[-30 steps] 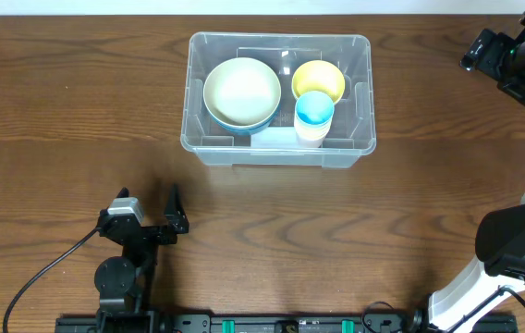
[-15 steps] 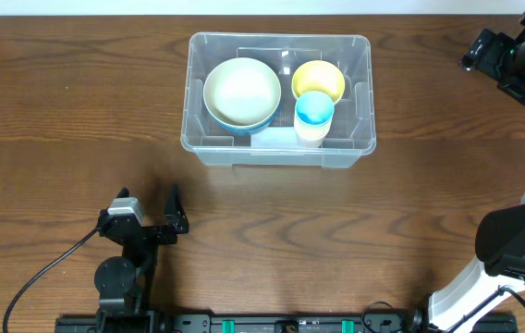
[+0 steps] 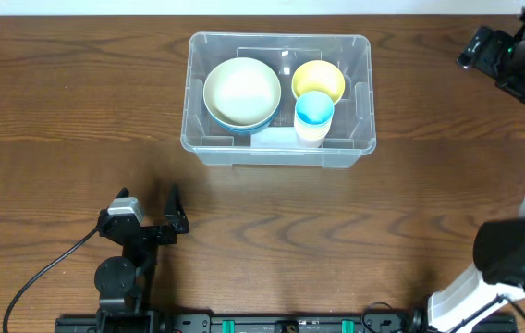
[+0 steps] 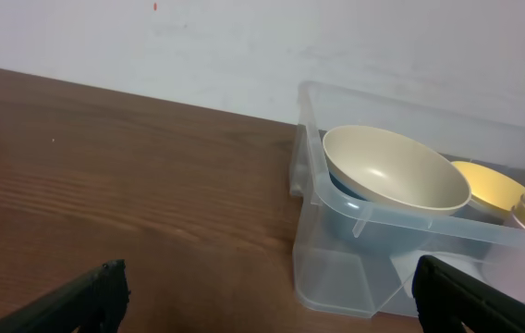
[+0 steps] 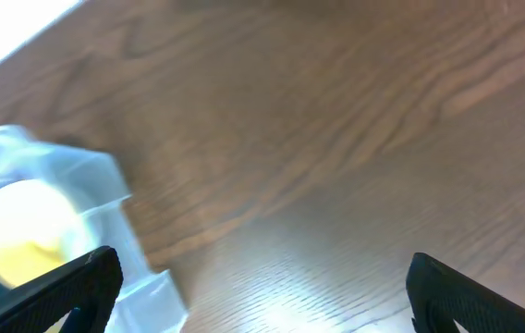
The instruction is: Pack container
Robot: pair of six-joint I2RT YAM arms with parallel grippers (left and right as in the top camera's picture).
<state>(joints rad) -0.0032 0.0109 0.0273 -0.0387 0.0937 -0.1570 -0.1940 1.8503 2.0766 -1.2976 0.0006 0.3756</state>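
- Container point(image 3: 279, 39) of clear plastic stands at the far middle of the wooden table point(image 3: 59, 111).
- Inside: cream bowl point(image 3: 242, 91) nested in blue bowl point(image 3: 262, 123) at left, yellow bowl point(image 3: 318, 78) at right, cream cup point(image 3: 314, 113) in front of it.
- Left gripper point(image 4: 267, 282): near edge, jaws spread wide, empty.
- Right gripper point(image 5: 262, 268): far right corner, jaws spread, empty.
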